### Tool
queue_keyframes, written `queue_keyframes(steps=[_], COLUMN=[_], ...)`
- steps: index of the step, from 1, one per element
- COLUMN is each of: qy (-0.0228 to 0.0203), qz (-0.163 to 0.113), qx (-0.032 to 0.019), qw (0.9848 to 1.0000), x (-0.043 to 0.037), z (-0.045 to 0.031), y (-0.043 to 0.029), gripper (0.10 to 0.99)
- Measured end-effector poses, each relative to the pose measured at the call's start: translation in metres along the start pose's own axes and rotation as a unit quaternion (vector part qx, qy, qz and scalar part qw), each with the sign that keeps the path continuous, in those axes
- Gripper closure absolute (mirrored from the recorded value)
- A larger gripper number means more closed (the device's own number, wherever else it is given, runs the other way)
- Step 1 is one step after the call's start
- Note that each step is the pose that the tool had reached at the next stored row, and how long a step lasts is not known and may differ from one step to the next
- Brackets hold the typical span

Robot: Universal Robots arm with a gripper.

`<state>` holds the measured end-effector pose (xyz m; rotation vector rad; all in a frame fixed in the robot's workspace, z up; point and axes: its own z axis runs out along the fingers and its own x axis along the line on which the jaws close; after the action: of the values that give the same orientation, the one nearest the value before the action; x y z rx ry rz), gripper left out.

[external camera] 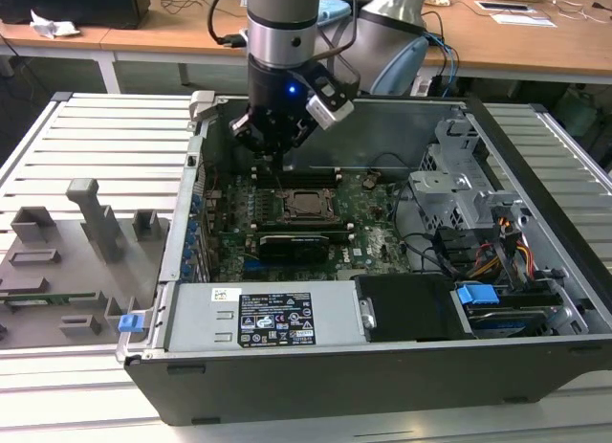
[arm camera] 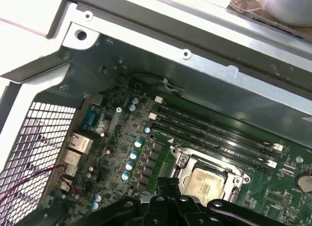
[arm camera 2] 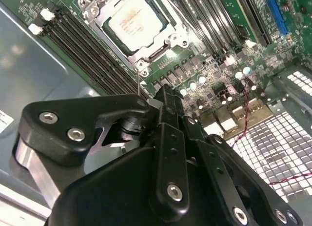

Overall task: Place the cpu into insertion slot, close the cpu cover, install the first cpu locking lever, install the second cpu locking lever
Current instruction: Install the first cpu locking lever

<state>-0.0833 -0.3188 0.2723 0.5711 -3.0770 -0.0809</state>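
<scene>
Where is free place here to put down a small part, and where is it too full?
Free: the ribbed table beyond the grey fixtures, and the table strip right of the computer case. Crowded: the motherboard around the cpu, under the claw, and the cable corner.

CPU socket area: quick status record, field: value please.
cpu: seated in the insertion slot, silver top showing
cpu cover: down, framing the chip
gripper: above the motherboard, just off the socket, holding nothing visible
memory slots: beside the socket
case: open on its side
</scene>
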Motion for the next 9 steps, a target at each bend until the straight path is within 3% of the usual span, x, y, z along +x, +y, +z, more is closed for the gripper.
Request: queue_keyframes(steps=[5,9], qy=[-0.0016,-0.0042], qz=[0.007,0.058], qx=[-0.0001,-0.0001], qw=[1.0,0.9983], x=[0.0063,0.0063], z=[0.0036,0.0072], y=[0.0023,0.0021], gripper=[0.98,0.98])
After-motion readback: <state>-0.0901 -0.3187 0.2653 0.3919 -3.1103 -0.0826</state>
